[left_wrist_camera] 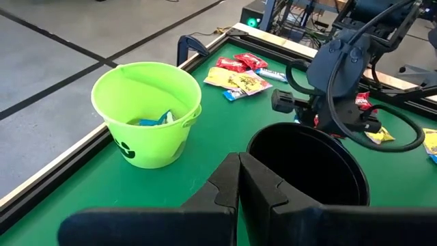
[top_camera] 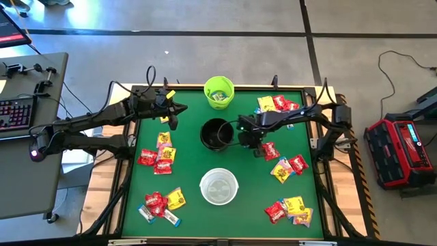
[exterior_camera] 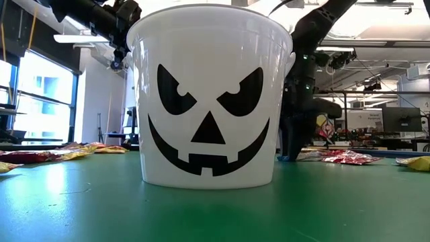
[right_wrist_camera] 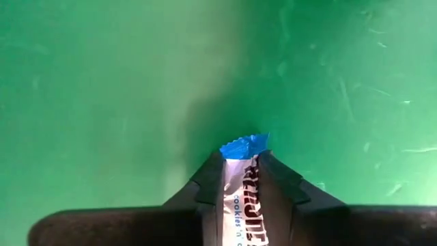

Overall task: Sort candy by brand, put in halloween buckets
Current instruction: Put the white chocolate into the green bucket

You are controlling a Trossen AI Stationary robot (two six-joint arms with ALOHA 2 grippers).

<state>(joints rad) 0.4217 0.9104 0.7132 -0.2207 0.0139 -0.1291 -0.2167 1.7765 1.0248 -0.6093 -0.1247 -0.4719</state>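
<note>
Three buckets stand in a line down the table's middle: lime green (top_camera: 219,91) at the far edge, black (top_camera: 216,133) in the centre, white (top_camera: 218,186) nearer, its face filling the low view (exterior_camera: 209,101). The green bucket (left_wrist_camera: 147,113) holds a few packets. Candy lies in heaps on the table's left (top_camera: 158,156), near left (top_camera: 162,205), far right (top_camera: 276,104), right (top_camera: 287,166) and near right (top_camera: 290,210). My right gripper (top_camera: 247,140) is low beside the black bucket's right side, shut on a pale blue-white packet (right_wrist_camera: 240,198). My left gripper (left_wrist_camera: 239,164) is shut and empty, raised over the far left (top_camera: 173,117). My right gripper (right_wrist_camera: 241,160) pinches the blue-white packet between its two fingers, which point down from above and lie along its length. The packet's blue crimped end (right_wrist_camera: 244,145) sticks out just past the fingertips toward the green table. Whether that end touches the table, I cannot tell.
The black bucket's rim (left_wrist_camera: 307,164) is close to my right arm (left_wrist_camera: 348,82). Bare green table lies between the buckets and the candy heaps. A raised wooden edge (left_wrist_camera: 68,164) frames the table. A desk with a keyboard (top_camera: 17,113) stands off the left side.
</note>
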